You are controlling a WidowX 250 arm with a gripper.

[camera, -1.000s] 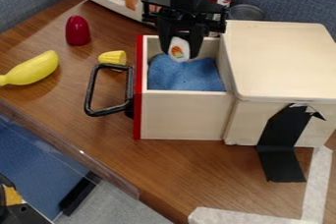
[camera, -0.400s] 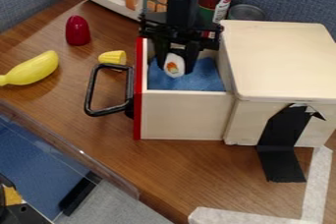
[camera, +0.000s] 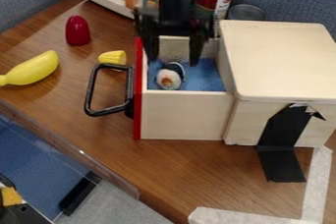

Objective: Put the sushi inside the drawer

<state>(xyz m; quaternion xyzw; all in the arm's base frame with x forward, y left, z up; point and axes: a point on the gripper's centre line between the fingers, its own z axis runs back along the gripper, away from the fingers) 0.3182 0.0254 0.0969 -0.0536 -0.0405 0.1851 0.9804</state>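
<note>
My gripper (camera: 174, 53) hangs over the open drawer (camera: 182, 115), fingers spread apart. I see the sushi (camera: 169, 79) inside, on the blue lining (camera: 207, 76).

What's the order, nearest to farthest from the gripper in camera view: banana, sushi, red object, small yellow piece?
1. sushi, inside the drawer
2. small yellow piece, left of the drawer
3. red object, upper left
4. banana, far left
</note>
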